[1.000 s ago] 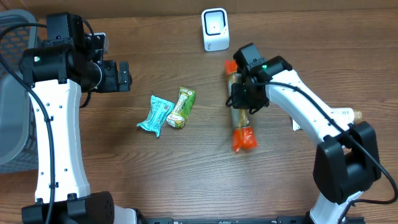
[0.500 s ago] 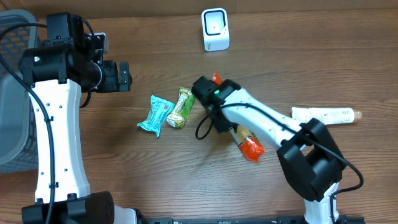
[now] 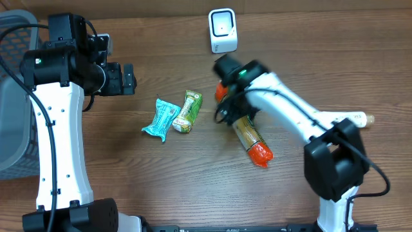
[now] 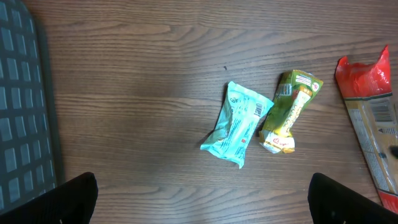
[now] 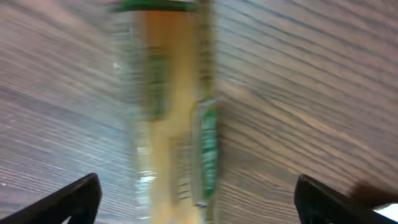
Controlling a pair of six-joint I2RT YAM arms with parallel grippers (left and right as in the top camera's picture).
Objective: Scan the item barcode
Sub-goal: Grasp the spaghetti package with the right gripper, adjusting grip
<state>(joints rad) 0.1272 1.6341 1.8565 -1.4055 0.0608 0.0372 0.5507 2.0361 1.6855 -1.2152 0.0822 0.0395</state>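
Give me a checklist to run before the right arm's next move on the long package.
1. Right gripper open: ok. Its fingers stand wide apart, either side of the long package, not gripping it.
2. Long package at rest: ok. It lies flat on the table, apart from the green packet.
3. Barcode side facing up: cannot tell. The right wrist view is blurred.
4. Scanner upright and uncovered: ok.
5. Left gripper out of the way: ok. It is open, above the teal packet, and holds nothing.
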